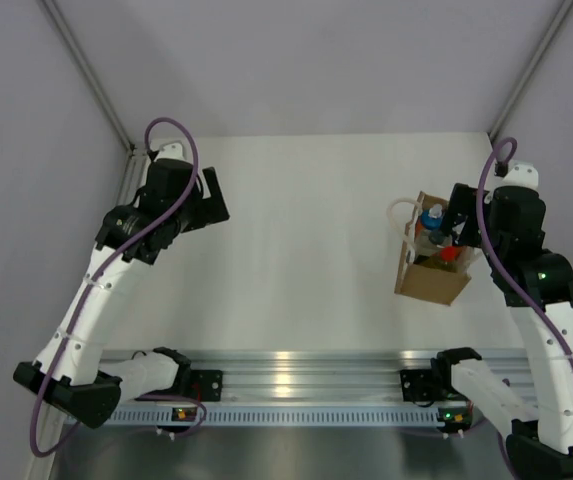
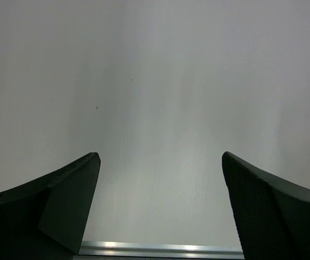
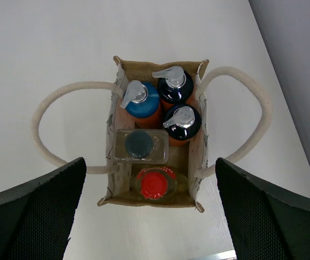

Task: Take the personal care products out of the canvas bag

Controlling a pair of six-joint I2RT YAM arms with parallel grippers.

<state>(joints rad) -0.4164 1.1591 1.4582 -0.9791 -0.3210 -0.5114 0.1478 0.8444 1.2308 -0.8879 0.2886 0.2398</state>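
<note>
On the white table (image 1: 306, 250), seen from above, the small tan-brown boxy canvas bag (image 1: 432, 284) with cream looped handles stands upright, with the right gripper (image 1: 456, 228) hanging just above the bag's open mouth and the left gripper (image 1: 212, 198) well apart from the bag, far to its left; in the left wrist view that gripper's two dark fingers (image 2: 63, 200) stand wide apart with nothing between them, over bare table; in the right wrist view, looking straight down into the bag, the right jaws are spread wide on either side of it, gripping nothing, and all five bottles sit inside: the orange bottle with a blue pump cap (image 3: 142, 106) and two orange bottles with dark navy pump caps (image 3: 174, 86) at the bag's upper end, the clear squarish bottle with a dark cap (image 3: 140, 145) in its middle, the rounded yellow bottle with a red cap (image 3: 156, 184) at its lower end
</note>
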